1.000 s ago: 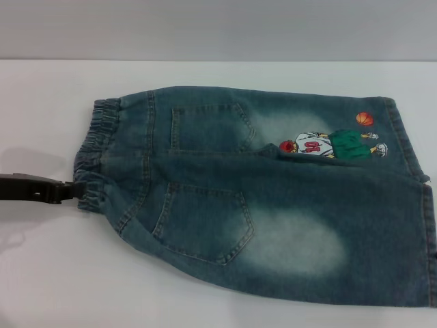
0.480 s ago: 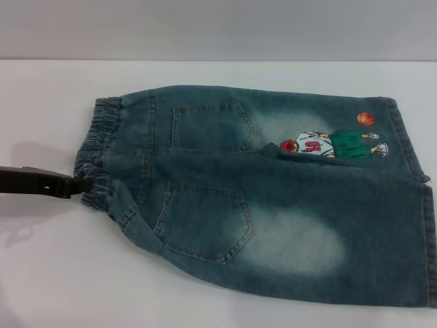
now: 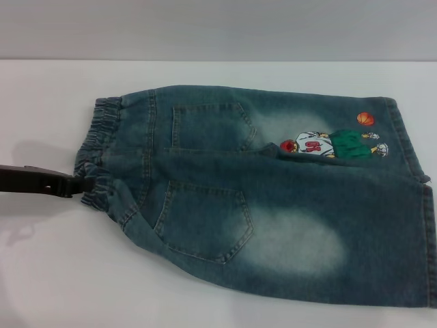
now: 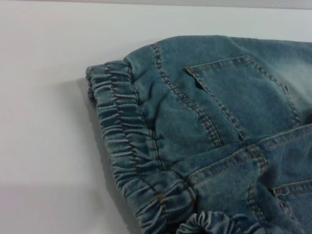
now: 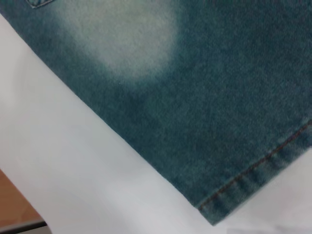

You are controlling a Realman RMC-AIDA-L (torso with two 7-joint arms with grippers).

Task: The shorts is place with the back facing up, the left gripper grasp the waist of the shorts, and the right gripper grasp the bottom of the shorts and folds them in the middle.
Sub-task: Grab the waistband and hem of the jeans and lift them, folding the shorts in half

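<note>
Shorts: the shorts lie flat on the white table, back side up with both patch pockets showing, which suits a fold across the middle. They stretch from near the table's left edge to its right edge, nearer the front than the far edge.
Waist: the gathered waistband forms the end toward the table's left edge. Its front corner is bunched and pushed slightly inward, probably because that is where the claw meets it.
Hems: the leg hems form the end at the table's right edge, next to the basketball-player print. The right wrist view shows one hem corner lying flat on the table.
Left gripper: the left gripper reaches in low from the table's left edge, and its tip touches the front corner of the waistband. Its jaws are nearly shut, most likely with cloth pinched between them; the tip merges with the ruched folds. The low, flat approach suits sliding a finger under the band.
Right gripper: the right gripper does not show in any view. Its wrist camera looks down on the hem corner near the table's front-right corner, so I judge it is poised above that end.
Progress: the fold has not begun; both ends lie on the table.
</note>
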